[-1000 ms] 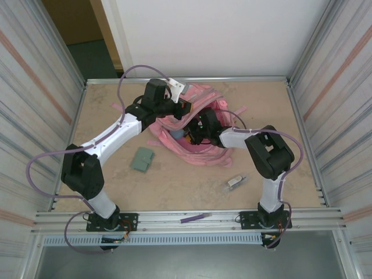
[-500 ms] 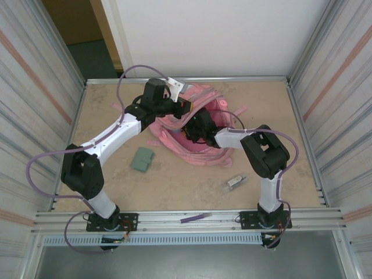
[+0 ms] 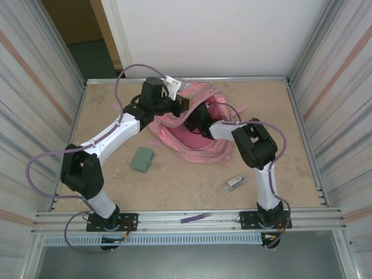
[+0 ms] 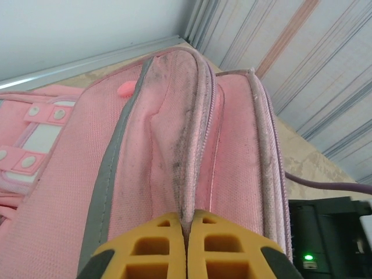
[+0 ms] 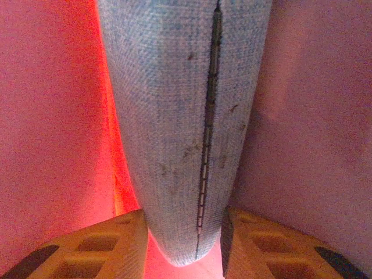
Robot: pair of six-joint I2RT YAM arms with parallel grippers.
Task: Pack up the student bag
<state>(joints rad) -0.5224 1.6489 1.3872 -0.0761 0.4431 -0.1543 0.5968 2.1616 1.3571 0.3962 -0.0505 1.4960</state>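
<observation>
Bag lies at the far middle of the table. The left gripper is closed tight on a fold of its rim, lifting the mouth open. The right gripper is inside the bag, fingers partly apart and pressed on the end of a blue-grey pouch.

The step looks like loading the pouch. Next calls for letting go deep inside and backing out without dragging it along.

Count: one bag, one pouch, one green case on the table near the left arm, one purple strip by the near rail, one small pale item near the right arm.
</observation>
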